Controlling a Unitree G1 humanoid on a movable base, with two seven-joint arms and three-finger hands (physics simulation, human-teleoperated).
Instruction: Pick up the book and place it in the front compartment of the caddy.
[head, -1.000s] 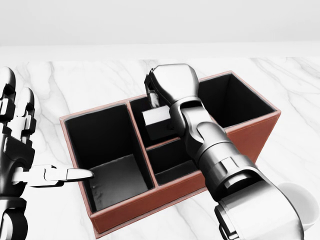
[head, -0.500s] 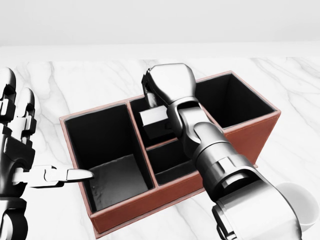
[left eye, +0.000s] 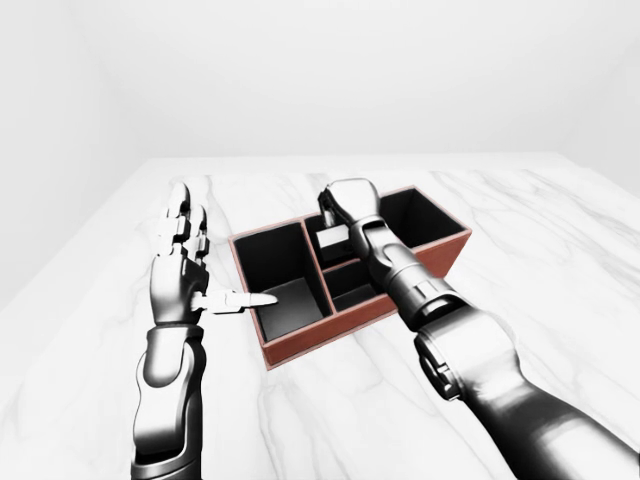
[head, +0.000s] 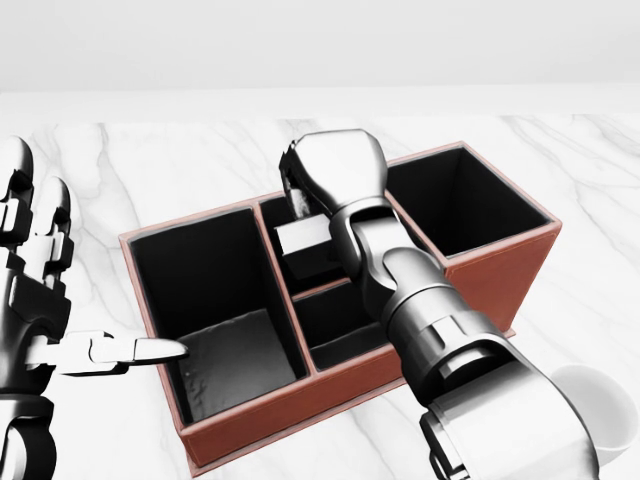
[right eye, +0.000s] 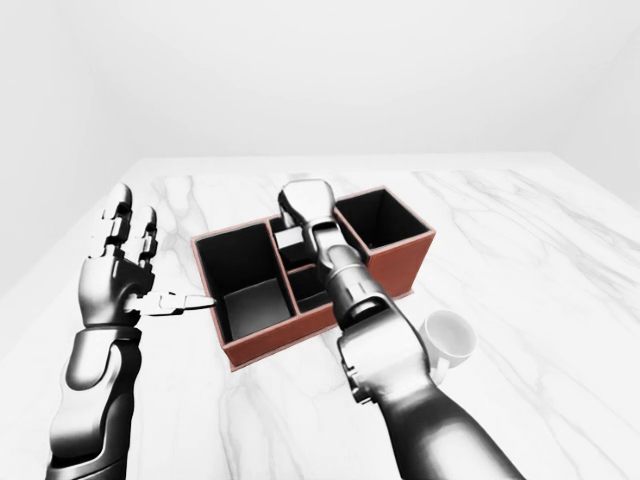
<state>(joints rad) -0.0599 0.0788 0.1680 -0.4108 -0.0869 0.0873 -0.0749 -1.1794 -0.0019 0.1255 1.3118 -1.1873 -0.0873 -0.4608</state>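
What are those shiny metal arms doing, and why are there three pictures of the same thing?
Those arms belong to a pretend robot inside a computer world. All three pictures come from cameras on its head, so you see what it sees: one middle camera looking down close, and two "eyes" looking from farther away.

On the white marble table sits a reddish-brown caddy, a box split into compartments. The right hand reaches over the middle of it, holding a small pale book above one of the small middle compartments. The left hand waits beside the caddy with its fingers spread, one finger pointing over the rim. A white mug stands on the table near the right arm.
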